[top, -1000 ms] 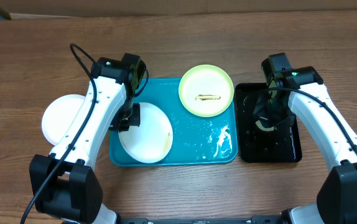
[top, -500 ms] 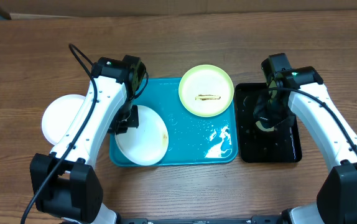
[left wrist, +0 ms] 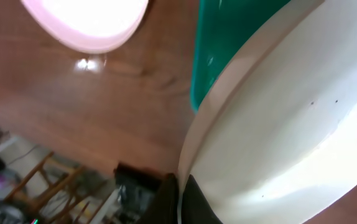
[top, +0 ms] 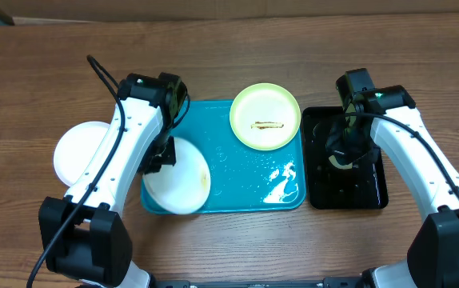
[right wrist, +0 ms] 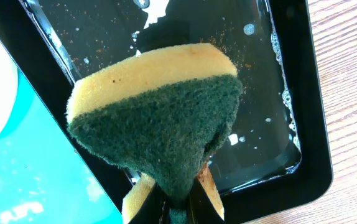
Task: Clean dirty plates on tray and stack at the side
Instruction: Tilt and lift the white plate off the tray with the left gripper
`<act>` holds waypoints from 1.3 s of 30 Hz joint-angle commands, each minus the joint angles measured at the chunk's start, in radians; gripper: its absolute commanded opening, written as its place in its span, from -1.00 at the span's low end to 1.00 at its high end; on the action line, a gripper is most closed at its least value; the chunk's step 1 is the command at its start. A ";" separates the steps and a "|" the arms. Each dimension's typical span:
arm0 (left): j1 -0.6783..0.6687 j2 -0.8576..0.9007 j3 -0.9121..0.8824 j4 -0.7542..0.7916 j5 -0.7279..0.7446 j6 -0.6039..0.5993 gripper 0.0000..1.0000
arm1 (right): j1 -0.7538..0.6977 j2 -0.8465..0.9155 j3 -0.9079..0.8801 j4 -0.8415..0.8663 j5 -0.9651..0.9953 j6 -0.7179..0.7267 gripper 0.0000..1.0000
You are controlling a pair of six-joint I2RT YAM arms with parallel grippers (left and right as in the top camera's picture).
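Observation:
My left gripper [top: 159,157] is shut on the rim of a white plate [top: 177,176], held over the left end of the teal tray [top: 245,188]. In the left wrist view my left gripper [left wrist: 180,202] pinches the plate's edge [left wrist: 278,124], with the tray [left wrist: 228,37] behind. A second white plate [top: 77,152] lies on the table left of the tray and shows in the left wrist view [left wrist: 85,18]. The pale yellow-green plate [top: 265,116] with a brown smear sits at the tray's far right. My right gripper [top: 343,148] is shut on a yellow-and-green sponge [right wrist: 160,118] over the black tray [top: 373,192].
The black tray [right wrist: 290,93] holds dirty water and specks. Foam and water lie on the teal tray's right part [top: 281,180]. The wooden table stretches around both trays, with a cardboard edge along the back.
My left gripper has slid the white plate leftward, toward the tray's left front edge. The right arm and sponge have not moved.

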 commanded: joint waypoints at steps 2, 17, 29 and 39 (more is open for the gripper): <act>0.005 0.008 0.022 0.089 -0.021 -0.020 -0.92 | 0.001 -0.021 0.005 0.002 0.010 -0.005 -0.92; 0.005 0.008 0.022 0.063 -0.022 -0.047 -0.92 | 0.001 -0.021 0.005 0.002 0.010 -0.005 -0.92; 0.004 0.008 0.022 -0.020 -0.023 -0.040 -0.92 | 0.001 -0.021 0.005 0.002 0.010 -0.005 -0.92; 0.004 0.008 0.023 0.108 -0.144 -0.041 -0.92 | 0.001 -0.021 0.005 0.002 0.010 -0.005 -0.92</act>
